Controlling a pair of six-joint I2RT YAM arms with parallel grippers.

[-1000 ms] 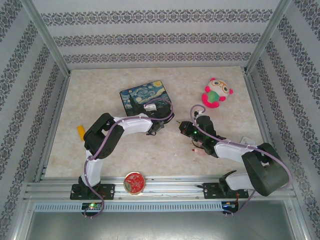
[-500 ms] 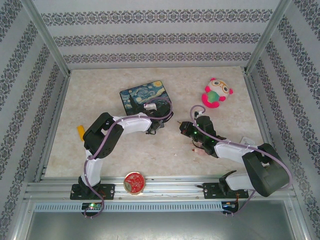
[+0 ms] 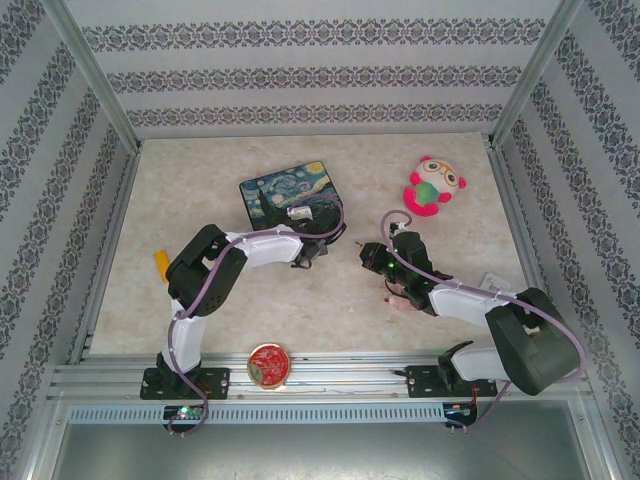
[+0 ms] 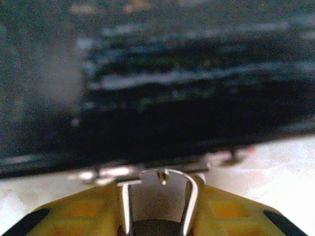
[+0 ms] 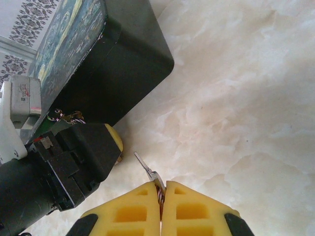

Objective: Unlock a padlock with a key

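Note:
In the left wrist view the padlock's thin silvery shackle [image 4: 189, 199] arches up between my left gripper's [image 4: 160, 187] yellow fingers, which are still closing on the lock; its body is mostly hidden low between them. My right gripper [image 5: 161, 187] is shut on the key [image 5: 144, 167], whose thin blade sticks out up-left toward the left gripper's black and yellow finger [image 5: 83, 147], a short gap away. From above, the left gripper [image 3: 318, 251] and right gripper [image 3: 361, 252] face each other mid-table, close together.
The Starry Night box [image 3: 290, 192] lies just behind the left gripper, its dark side [image 4: 187, 98] close in front of the lock. A pink owl toy [image 3: 432, 186] sits at the back right, a red round object [image 3: 268, 364] at the near edge, a yellow piece [image 3: 161, 263] at the left.

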